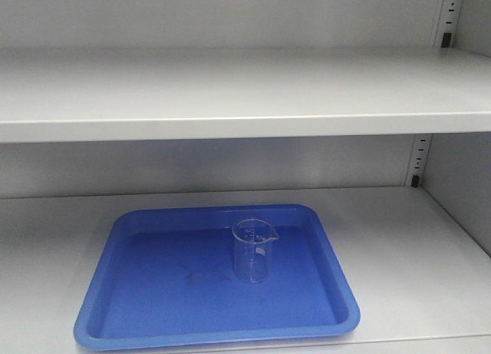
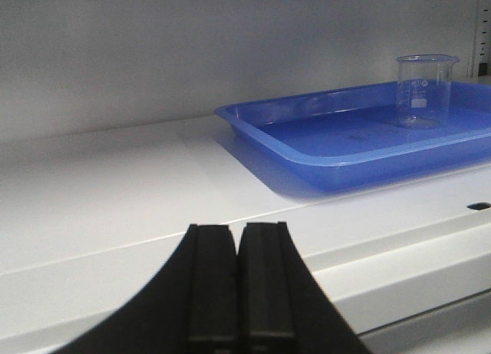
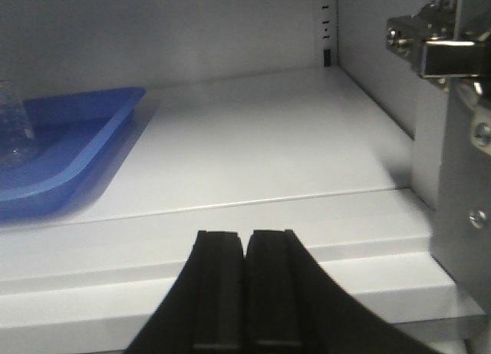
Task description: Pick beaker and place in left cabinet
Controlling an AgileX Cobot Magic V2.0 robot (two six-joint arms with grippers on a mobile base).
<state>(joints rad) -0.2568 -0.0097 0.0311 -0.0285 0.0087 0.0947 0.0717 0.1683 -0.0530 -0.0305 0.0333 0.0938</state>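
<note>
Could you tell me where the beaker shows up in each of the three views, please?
Exterior front-facing: the beaker stands upright right of centre in the blue tray, lower middle.
Left wrist-mounted: upper right, standing in the tray's far part.
Right wrist-mounted: only a blurred sliver at the left edge.
Shared landmark: the blue tray on the grey cabinet shelf.

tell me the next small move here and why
Probably just back both arms away from the shelf. The beaker already stands upright in the blue tray on the cabinet shelf, and the left gripper and right gripper are both shut, empty and short of the shelf's front edge.
</note>
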